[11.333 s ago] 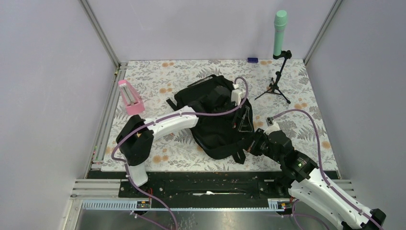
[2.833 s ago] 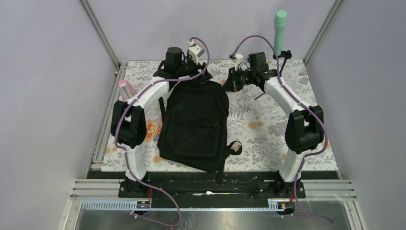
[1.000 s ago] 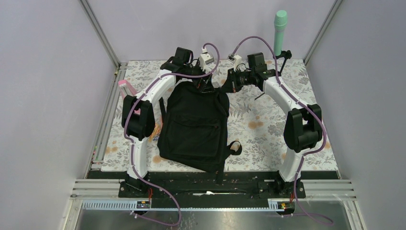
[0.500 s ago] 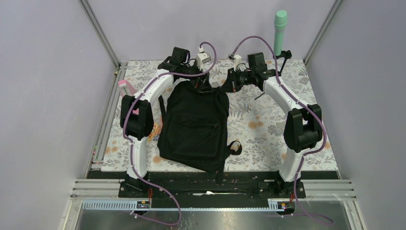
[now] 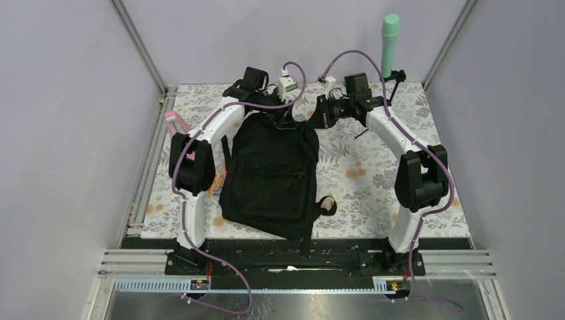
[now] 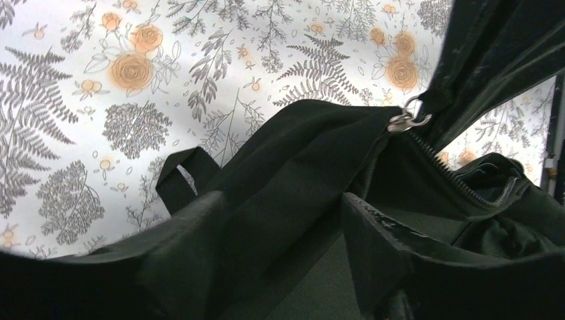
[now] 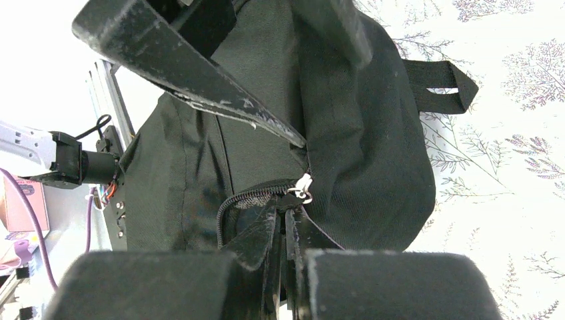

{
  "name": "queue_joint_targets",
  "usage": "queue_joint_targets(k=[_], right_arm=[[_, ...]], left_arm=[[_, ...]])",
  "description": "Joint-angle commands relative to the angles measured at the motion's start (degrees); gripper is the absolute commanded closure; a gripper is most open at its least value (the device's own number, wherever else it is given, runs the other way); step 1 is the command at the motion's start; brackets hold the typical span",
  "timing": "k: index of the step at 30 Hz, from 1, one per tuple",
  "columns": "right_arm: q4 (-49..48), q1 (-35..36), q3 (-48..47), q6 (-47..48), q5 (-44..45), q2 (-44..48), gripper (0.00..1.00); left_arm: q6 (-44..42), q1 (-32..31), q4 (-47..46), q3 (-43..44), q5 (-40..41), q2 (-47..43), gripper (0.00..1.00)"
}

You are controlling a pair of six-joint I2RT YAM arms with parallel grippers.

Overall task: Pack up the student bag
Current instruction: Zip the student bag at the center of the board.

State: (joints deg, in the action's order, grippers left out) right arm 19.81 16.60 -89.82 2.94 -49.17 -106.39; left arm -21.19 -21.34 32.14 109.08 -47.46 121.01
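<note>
**Student bag [image 5: 270, 177] lying flat on the worktop, both hands working at its top edge**

The right hand [image 7: 285, 230] is pinching shut on a fold of black fabric at the mouth of the student bag. A small silver zip pull [image 7: 304, 187] is hanging just beside its fingertips, and a curved run of zip teeth is gaping next to it. The left hand [image 6: 276, 220] is standing with its fingers [image 6: 373, 247] apart over the same top edge. Woven cloth is showing between them, and nothing is visibly being clamped there. Its blunt black fingers are blurring out at the bottom of the left wrist view, so any contact underneath is hard to judge.

The bag is soft, matte and slumping, front pocket up, on the floral-printed worktop [image 5: 373, 173] between the two arms. A flat webbing loop [image 7: 440, 87] is sticking out from its top. The bag's inside is lying in shadow.

A mint-green cylinder [image 5: 389, 37] is standing on a small tripod at the far right corner. A pink object [image 5: 174, 120] is peeking out from behind the left arm.
</note>
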Motion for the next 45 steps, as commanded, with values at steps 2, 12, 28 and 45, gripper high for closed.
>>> queue_joint_targets(k=[2, 12, 28, 45], right_arm=[[-5.67, 0.1, -3.37, -0.57, -3.35, 1.29, 1.0], [-3.25, 0.61, 0.73, -9.15, 2.97, 6.89, 1.0], [1.79, 10.65, 15.08, -18.29, 19.94, 23.72, 1.0], [-1.72, 16.48, 28.47, -29.13, 21.72, 34.91, 1.0]], left_arm=[[-3.85, -2.39, 4.86, 4.12, 4.67, 1.38, 0.58], [11.61, -2.38, -33.25, -18.69, 23.21, -12.97, 1.0], [20.2, -1.92, -40.45, -21.74, 42.79, -15.81, 1.0], [28.87, 1.12, -38.69, -20.59, 49.18, -18.6, 1.0]])
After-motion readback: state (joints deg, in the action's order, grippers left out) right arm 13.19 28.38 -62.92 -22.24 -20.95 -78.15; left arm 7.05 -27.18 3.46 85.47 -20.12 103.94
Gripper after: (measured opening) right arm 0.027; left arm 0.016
